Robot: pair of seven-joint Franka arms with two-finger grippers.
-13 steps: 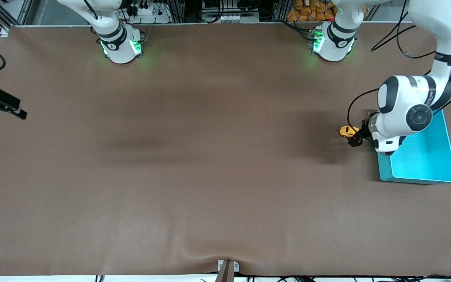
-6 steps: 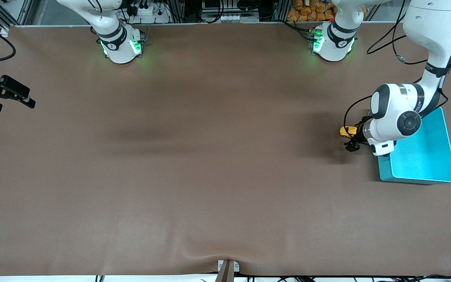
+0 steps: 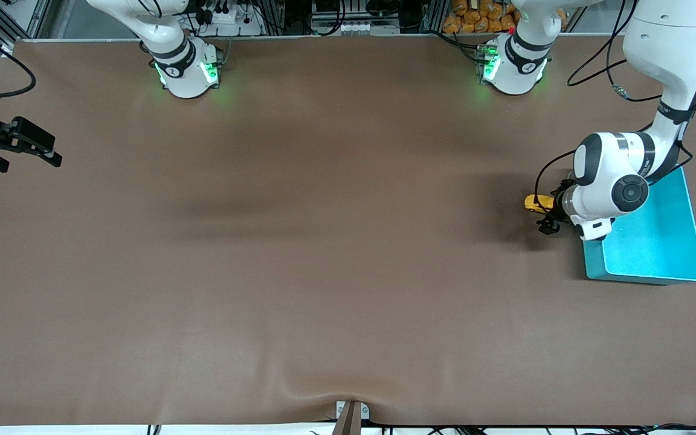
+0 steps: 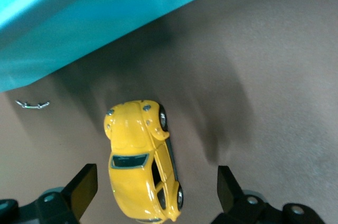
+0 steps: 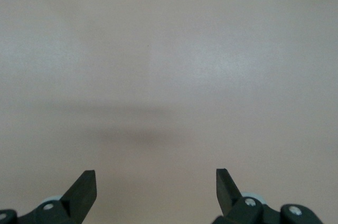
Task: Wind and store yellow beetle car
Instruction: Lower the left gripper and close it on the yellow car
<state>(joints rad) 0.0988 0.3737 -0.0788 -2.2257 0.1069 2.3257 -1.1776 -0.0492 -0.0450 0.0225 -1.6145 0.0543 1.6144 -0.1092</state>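
Observation:
The yellow beetle car (image 3: 534, 202) (image 4: 141, 160) stands on its wheels on the brown table, just beside the turquoise bin (image 3: 592, 261) (image 4: 79, 23) on the side toward the right arm. My left gripper (image 3: 551, 206) (image 4: 156, 183) is low over the car and open. Its fingertips (image 4: 84, 184) flank the car's rear half with a gap on each side. My right gripper (image 3: 31, 164) (image 5: 156, 182) hangs open with nothing in it over bare table at the right arm's end.
The bin lies at the left arm's end of the table and nothing shows inside it. A tiny silvery bit (image 4: 31, 105) lies on the table by the bin's wall. The arm bases (image 3: 186, 69) stand along the table's edge farthest from the front camera.
My left gripper has closed in on the car, its wrist shifting slightly; the car has not moved. My right gripper has drifted a little inward over the table's end.

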